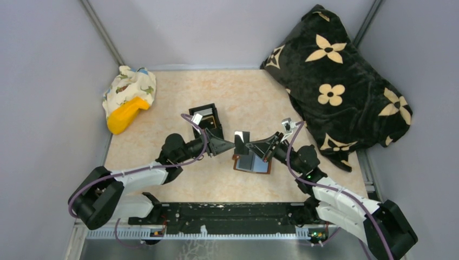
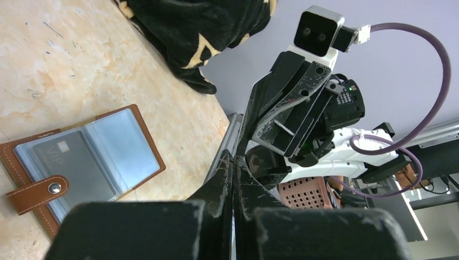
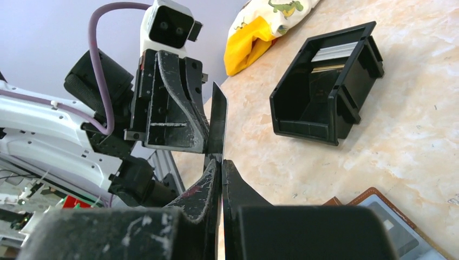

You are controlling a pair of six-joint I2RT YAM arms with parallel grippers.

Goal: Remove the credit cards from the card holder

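While the card holder [image 2: 127, 141] lies open and flat on the table [image 1: 162, 108], between the two arms and just under their grippers, one dark card [image 2: 73, 162] shows inside it, so I judge the task is not finished. A second card [image 3: 218, 116] stands on edge in the air above the holder. The right gripper [image 3: 219, 165] is closed on this card's right edge. The left gripper [image 2: 234, 162] has its fingers pressed together too, apparently on the same card. I read this as a handover to the right gripper, away from the black bin [image 3: 308, 130], which stands behind the left gripper and has cards inside. To do it well, only one gripper should let go, and only when the other's pinch is firm. It should then draw back straight along the card's plane, so the card does not twist or drop.
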